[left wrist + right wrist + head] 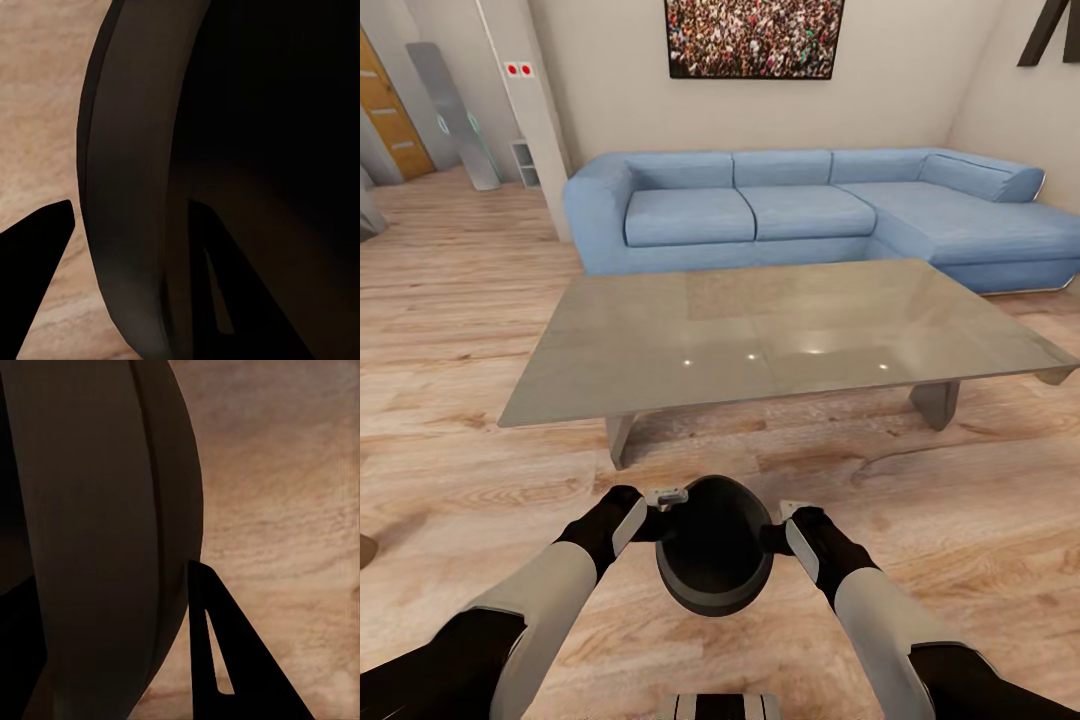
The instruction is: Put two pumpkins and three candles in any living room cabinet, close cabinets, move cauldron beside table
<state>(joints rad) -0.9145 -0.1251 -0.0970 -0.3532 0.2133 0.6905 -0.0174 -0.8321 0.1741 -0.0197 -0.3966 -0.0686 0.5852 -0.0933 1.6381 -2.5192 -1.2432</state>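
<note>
Cauldron held off the wooden floor between both grippers, just short of the table's near long edge, roughly opposite its middle. Left gripper is clamped on the rim at one side; in the left wrist view one finger sits outside the wall, the other inside the bowl. Right gripper grips the opposite rim likewise. Blue sofa beyond the table's far edge.
</note>
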